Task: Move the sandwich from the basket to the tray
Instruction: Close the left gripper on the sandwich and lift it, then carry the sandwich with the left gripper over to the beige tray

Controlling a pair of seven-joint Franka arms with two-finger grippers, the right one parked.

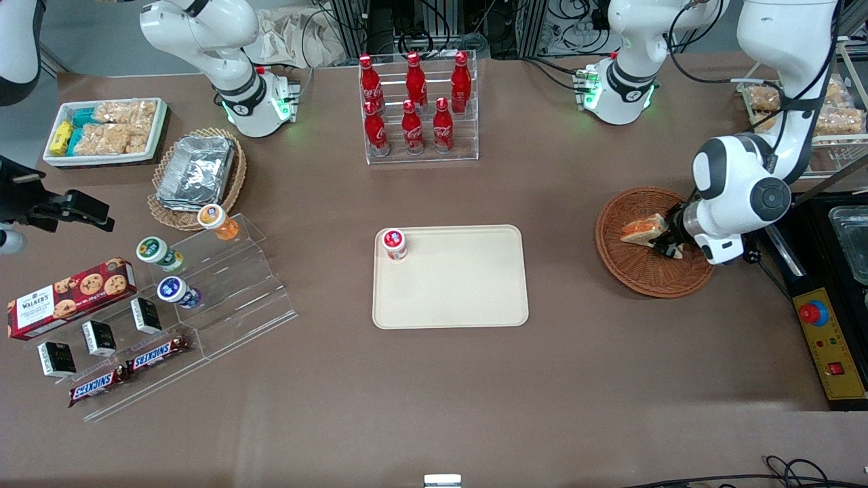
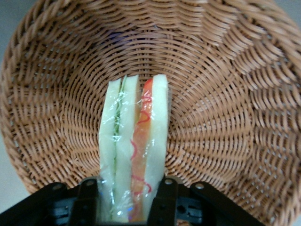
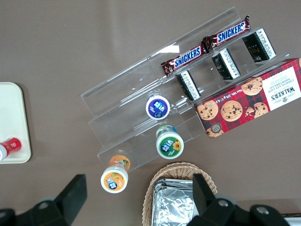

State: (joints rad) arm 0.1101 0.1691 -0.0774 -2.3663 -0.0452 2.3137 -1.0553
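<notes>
Wicker fills the left wrist view: the basket (image 2: 225,94) curves up around the sandwich (image 2: 136,141), a wrapped wedge standing on edge with its near end hidden between the gripper's (image 2: 129,200) two black fingers (image 2: 164,197), which are clamped on its bread faces. From the front, going from the parked arm's end of the table toward the working arm's, a white box (image 1: 105,132) of snack packets sits by a pale basket holding a foil container (image 1: 198,169); nearer the camera, a clear stepped stand (image 1: 224,291) carries three small cups, three dark packets and two Snickers bars, with one cookie box (image 1: 71,297) beside it. Six red bottles (image 1: 413,102) stand in a clear rack. One cream tray (image 1: 461,285) lies mid-table, with a single red-capped cup (image 1: 394,242) in its corner. Toward the working arm's end, the reddish basket (image 1: 644,271) rests on the table, well apart from the tray; the sandwich (image 1: 641,230) is over it, gripped by the gripper (image 1: 668,237), whose fingers are mostly hidden by the white wrist. Whether the sandwich touches the wicker floor cannot be told. A yellow control box (image 1: 831,342) is cut off at the frame edge.
</notes>
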